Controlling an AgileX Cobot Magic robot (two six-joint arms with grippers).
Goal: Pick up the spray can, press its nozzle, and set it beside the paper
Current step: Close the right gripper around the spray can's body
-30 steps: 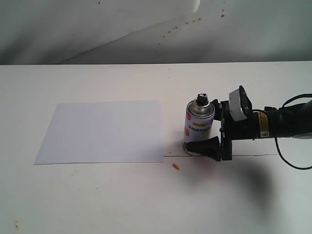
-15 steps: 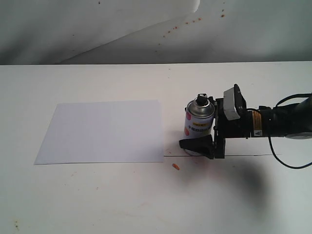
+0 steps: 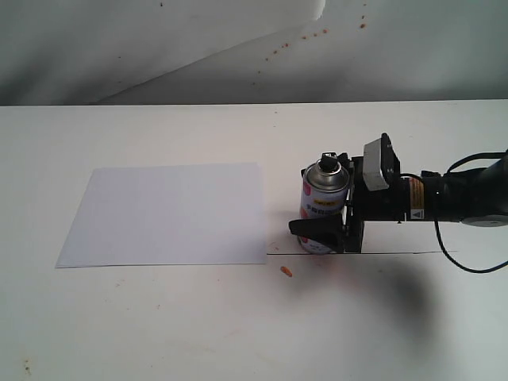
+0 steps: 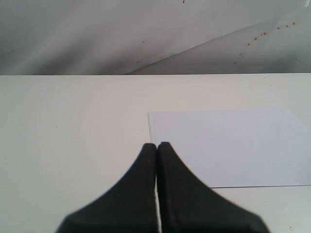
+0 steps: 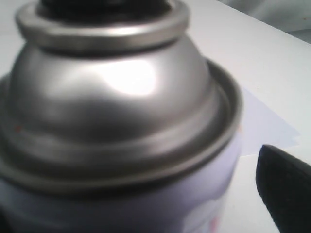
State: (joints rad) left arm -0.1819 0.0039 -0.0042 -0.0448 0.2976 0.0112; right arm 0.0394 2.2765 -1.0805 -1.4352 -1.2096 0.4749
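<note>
The spray can (image 3: 321,208) stands upright on the table just right of the paper (image 3: 167,214), its black nozzle (image 3: 327,164) on top. My right gripper (image 3: 306,202) is open and reaches in from the right, with the can between its jaws. The near finger (image 3: 316,232) crosses in front of the can's base. The right wrist view is filled by the can's silver shoulder (image 5: 121,97), with one black finger (image 5: 286,194) standing apart from the can wall. My left gripper (image 4: 157,145) is shut and empty, well above the table; it is out of the exterior view.
A small orange speck (image 3: 286,271) lies on the table in front of the can. A thin black line (image 3: 397,252) runs along the table under the right arm. A creased, spotted white backdrop (image 3: 238,48) rises behind the table.
My right gripper has slid left along the table, so its fingers now reach past the can on both sides. The can and the paper have stayed put.
</note>
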